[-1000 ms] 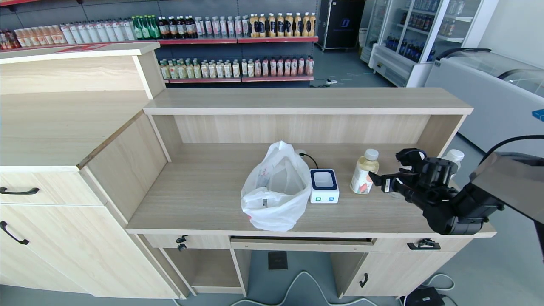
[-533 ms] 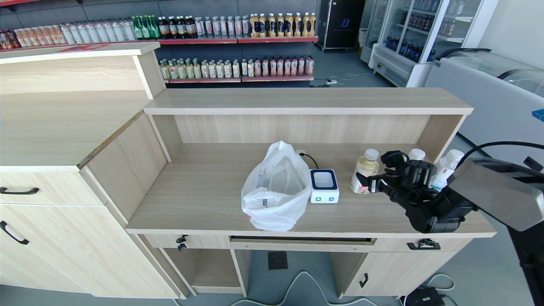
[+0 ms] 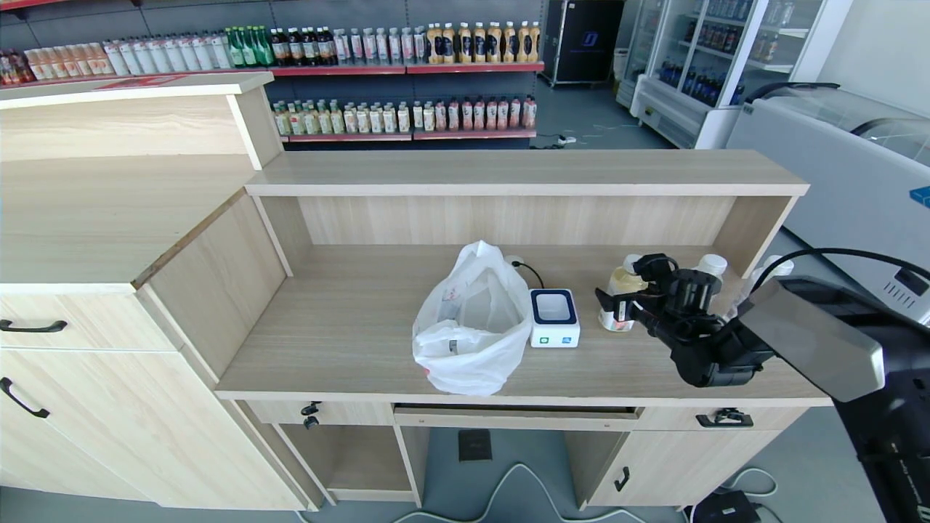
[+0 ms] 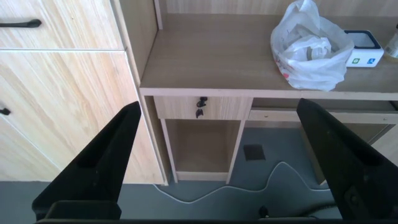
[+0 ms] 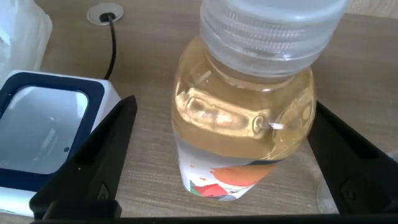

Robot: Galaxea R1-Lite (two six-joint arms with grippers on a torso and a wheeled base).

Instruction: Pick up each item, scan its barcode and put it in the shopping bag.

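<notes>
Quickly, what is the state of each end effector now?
Left end effector: open, empty.
Right end effector: open, one finger on each side of the bottle, not gripping.

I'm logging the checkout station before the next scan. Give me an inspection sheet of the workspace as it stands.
Surface: wooden counter, level.
Job's things: white bag beside scanner; juice bottle upright by the scanner; another bottle to its right.
Clutter: nothing seen.
Grippers: right pincer open, straddling the juice bottle; left pincer open, out in front of the counter.
Cables: scanner cable runs to a socket in the counter; loose cable on the floor.
Surroundings: drink shelves, fridges.
</notes>
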